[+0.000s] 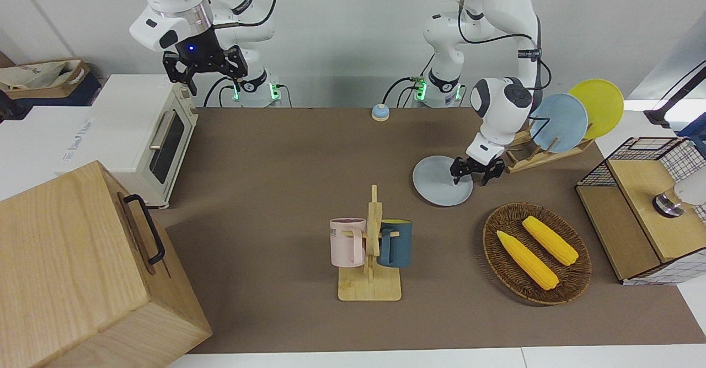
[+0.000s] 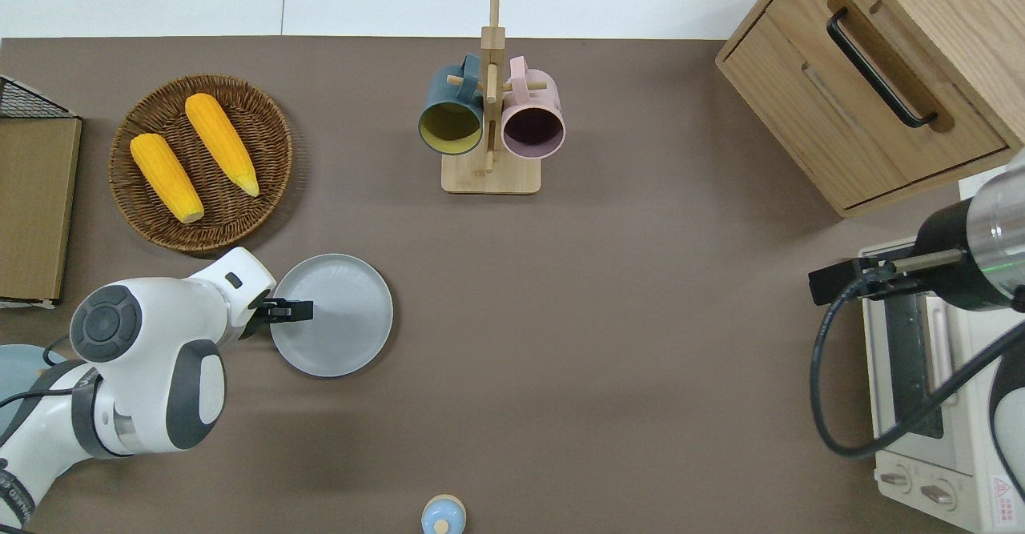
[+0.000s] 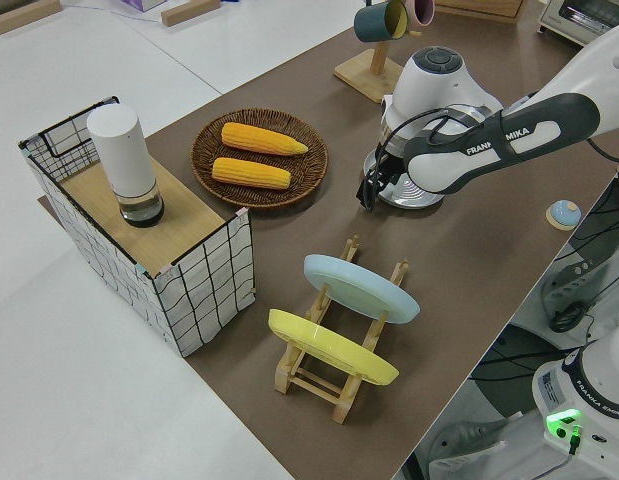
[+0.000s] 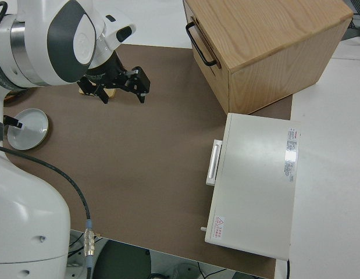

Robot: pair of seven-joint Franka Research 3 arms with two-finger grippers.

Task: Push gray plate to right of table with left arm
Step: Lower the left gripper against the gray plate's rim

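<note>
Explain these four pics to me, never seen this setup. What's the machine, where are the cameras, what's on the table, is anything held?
Two white robot arms work at one brown table. The four pictures show the same moment: one camera faces the robots, one looks straight down, and one sits at each end of the table.

The left gripper is low at the edge of the gray plate, on the side toward the left arm's end. Whether its jaws are open or closed cannot be made out, and nothing looks lifted. The right arm is parked, its gripper open and empty.

Also there: a wicker basket with two corn cobs, a mug stand with two mugs, a plate rack holding a blue and a yellow plate, a wooden cabinet, a toaster oven and a small bell.
</note>
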